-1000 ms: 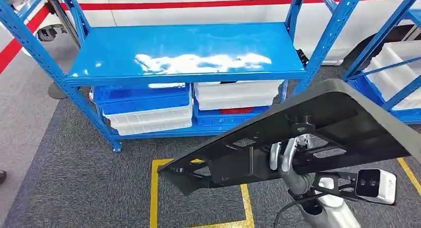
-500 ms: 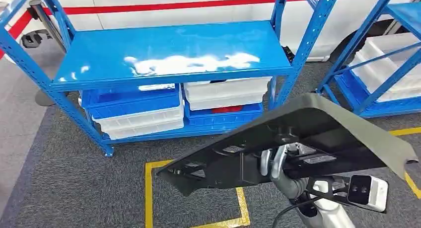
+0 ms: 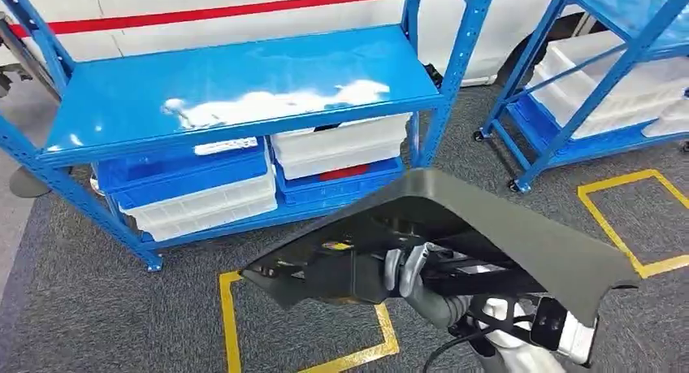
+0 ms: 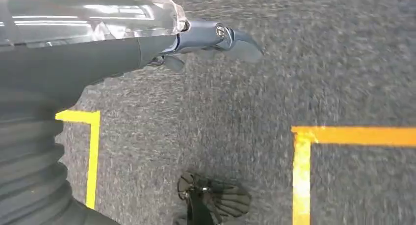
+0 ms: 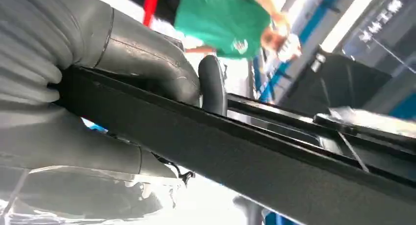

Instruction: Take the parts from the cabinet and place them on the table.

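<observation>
Bright, even indoor light. White glare streaks the blue shelf (image 3: 244, 93). The carpet (image 4: 314, 63) looks smeared by motion blur. The right wrist view is blown out behind, its background out of focus.

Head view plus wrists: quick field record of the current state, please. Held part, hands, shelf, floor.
held part: large black panel, tilted, carried in front of the robot
right hand: right hand grips the panel's underside frame; its thumb wraps over the panel's edge
left hand: left hand holds nothing, hangs over grey carpet
shelf: blue rack, top shelf bare; blue and white bins stacked below
second rack: second blue rack further right, with white bins
floor: yellow tape squares on grey carpet
</observation>
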You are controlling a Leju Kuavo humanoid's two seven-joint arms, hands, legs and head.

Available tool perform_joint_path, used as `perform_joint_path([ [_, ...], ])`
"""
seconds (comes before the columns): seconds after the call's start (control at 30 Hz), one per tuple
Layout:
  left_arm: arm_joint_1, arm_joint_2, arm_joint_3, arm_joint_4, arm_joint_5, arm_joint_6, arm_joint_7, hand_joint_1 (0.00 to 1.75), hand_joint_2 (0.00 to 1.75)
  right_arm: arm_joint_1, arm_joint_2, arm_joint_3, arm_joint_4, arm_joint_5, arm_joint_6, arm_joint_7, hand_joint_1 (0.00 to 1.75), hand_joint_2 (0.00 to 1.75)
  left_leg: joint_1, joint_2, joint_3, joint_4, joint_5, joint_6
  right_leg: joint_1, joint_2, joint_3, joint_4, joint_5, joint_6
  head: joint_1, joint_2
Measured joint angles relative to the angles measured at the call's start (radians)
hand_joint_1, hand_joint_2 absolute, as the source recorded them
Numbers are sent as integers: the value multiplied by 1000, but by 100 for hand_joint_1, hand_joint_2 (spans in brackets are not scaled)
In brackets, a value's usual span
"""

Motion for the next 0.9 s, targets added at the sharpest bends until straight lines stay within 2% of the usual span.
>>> perform_joint_path([
  [0.07,-6,-2,0,0,-3,0,-2,0,175,-14,5,38,-11,-4,-40,17,175,175,0,19,5,-4,0,-9,2,18,-4,-1,2,-8,0,0],
  [0.1,-9,-2,-1,0,-6,-2,-5,0,175,-19,6,52,-21,-5,-57,18,175,175,-1,17,2,0,-7,-15,-10,28,0,-11,9,-18,0,0],
  [0.13,-11,-2,-2,0,-8,-3,-6,0,175,-22,6,60,-30,-10,-67,14,175,175,4,-17,-3,20,-26,-20,-11,33,1,-14,11,-23,0,0],
  [0.17,-9,-2,-2,0,-13,-9,-8,0,175,-26,6,62,-32,-21,-73,8,175,175,6,-48,-28,82,-68,-21,-12,40,0,-14,13,-28,0,0],
  [0.2,-7,1,-3,0,-16,-12,-8,0,175,-26,6,63,-32,-34,-76,0,175,175,8,-62,-62,160,-108,-23,-11,48,-1,-14,14,-30,0,0],
  [0.23,-4,4,-3,0,-18,-14,-8,0,175,-26,3,62,-32,-43,-69,-4,175,175,8,-69,-100,244,-144,-26,-11,61,-3,-13,14,-31,0,0],
  [0.27,-1,7,-4,0,-18,-16,-9,0,175,-18,0,56,-32,-43,-39,-4,175,175,8,-70,-127,302,-160,-29,-11,73,-4,-12,15,-31,0,0],
  [0.3,0,11,-4,0,-17,-18,-10,0,175,1,0,35,-32,-34,5,-4,175,175,9,-70,-134,316,-152,-30,-11,83,-2,-12,15,-30,0,0],
  [0.33,0,12,-4,0,-16,-18,-11,0,175,29,1,11,-36,-19,58,-6,175,175,10,-71,-118,280,-119,-30,-12,94,0,-11,14,-29,0,0],
  [0.37,0,16,-4,0,-16,-18,-14,0,175,49,4,-20,-43,-3,104,-6,175,175,12,-72,-85,209,-76,-30,-12,104,1,-9,12,-27,0,0],
  [0.4,1,17,-4,0,-16,-18,-17,0,175,64,9,-40,-49,8,125,-6,175,175,16,-85,-38,107,-23,-29,-14,118,2,-4,10,-23,0,0],
  [0.43,3,20,-4,-2,-16,-18,-21,0,175,77,20,-60,-60,23,144,-6,175,175,21,-120,-5,28,0,-28,-15,130,1,2,6,-18,0,0],
  [0.47,3,20,-4,-2,-18,-18,-24,0,175,91,28,-72,-68,37,147,-8,175,175,21,-156,4,15,-16,-27,-10,140,-6,8,6,-11,0,0],
  [0.53,4,21,-6,-2,-28,-25,-33,0,175,121,46,-90,-101,84,129,-10,175,175,17,-142,2,16,-15,-19,-16,160,-18,9,12,2,0,0],
  [0.6,1,23,-10,-2,-42,-37,-39,0,175,149,47,-105,-133,102,91,-11,175,175,16,-125,2,13,-10,-5,-18,179,-20,4,19,18,0,0],
  [0.63,-2,23,-14,-2,-46,-43,-40,0,175,160,47,-112,-150,106,78,-11,175,175,22,-109,5,4,-3,5,-21,165,-23,14,10,20,0,0],
  [0.67,-3,23,-16,-2,-49,-48,-42,0,175,167,47,-118,-168,107,72,-12,175,175,21,-100,5,0,-2,12,-15,115,-40,50,-18,24,0,0],
  [0.7,-3,24,-19,-2,-52,-51,-42,0,175,172,47,-121,-177,108,67,-12,175,175,19,-87,3,0,-2,16,-15,86,-73,116,-57,29,0,0],
  [0.73,0,24,-25,-2,-56,-55,-42,0,175,182,47,-127,-192,109,62,-13,175,175,16,-74,2,0,-2,17,-18,71,-113,200,-97,33,0,0],
  [0.77,1,25,-29,-2,-58,-59,-43,0,175,191,47,-131,-199,111,60,-12,175,175,14,-61,2,0,-3,19,-19,65,-146,270,-126,34,0,0],
  [0.8,1,26,-31,-2,-62,-65,-45,0,175,201,48,-134,-207,118,57,-12,175,175,12,-47,1,1,-3,19,-19,62,-171,323,-138,35,0,0],
  [0.83,0,26,-32,-2,-67,-69,-45,0,175,207,48,-136,-213,128,52,-12,175,175,11,-36,1,1,-3,19,-19,61,-168,321,-125,34,0,0],
  [0.87,-3,26,-36,-2,-71,-73,-46,0,175,213,48,-137,-221,140,44,-12,175,175,10,-25,2,1,-4,19,-19,59,-139,268,-91,31,0,0],
  [0.9,-5,26,-40,-2,-74,-77,-46,0,175,221,50,-137,-233,156,28,-12,175,175,8,-14,4,1,-5,18,-17,51,-86,174,-46,24,0,0],
])
